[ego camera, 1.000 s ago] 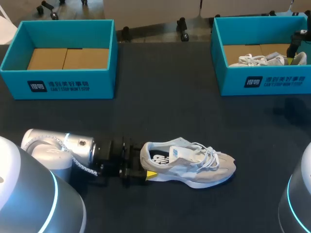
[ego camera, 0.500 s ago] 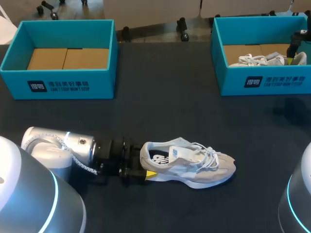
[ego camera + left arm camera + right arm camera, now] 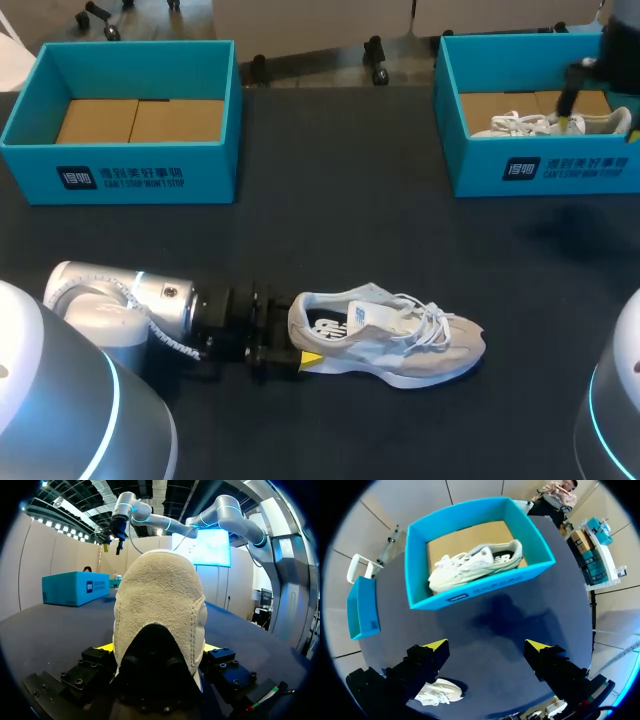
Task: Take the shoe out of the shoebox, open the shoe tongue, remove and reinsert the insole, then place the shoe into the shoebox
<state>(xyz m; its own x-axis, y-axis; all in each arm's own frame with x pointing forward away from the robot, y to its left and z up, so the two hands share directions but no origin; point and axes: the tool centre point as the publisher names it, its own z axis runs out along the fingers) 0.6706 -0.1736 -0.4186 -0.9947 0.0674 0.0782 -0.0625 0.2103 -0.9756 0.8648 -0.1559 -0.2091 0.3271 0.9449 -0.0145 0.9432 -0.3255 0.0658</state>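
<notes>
l gripper (image 3: pixel 159 649) is pinching the heel of the shoe (image 3: pixel 400 345). in the l wrist view a yellow tip sits tight on each side of the suede heel cup. the shoe sits on the table (image 3: pixel 330 220) near-middle, long axis running left-right, heel to the left in the fingers, toe pointing right. its opening faces up, w/ the tongue (image 3: pixel 368 313) and laces bunched toward the toe end.

r gripper (image 3: pixel 486 645) is spread wide w/ nothing between the fingers. it hangs above the far-right shoebox (image 3: pixel 540 170), which holds a second shoe (image 3: pixel 530 125). the far-left shoebox (image 3: pixel 130 175) shows only its cardboard floor.

key relation: the tongue lies below and left of the r gripper, well apart from it, across most of the table. the l arm is much nearer but busy as the anchor. so prob. the r arm must do the tongue work, coming in over the toe end and down onto the opening while the l holds the heel steady.
</notes>
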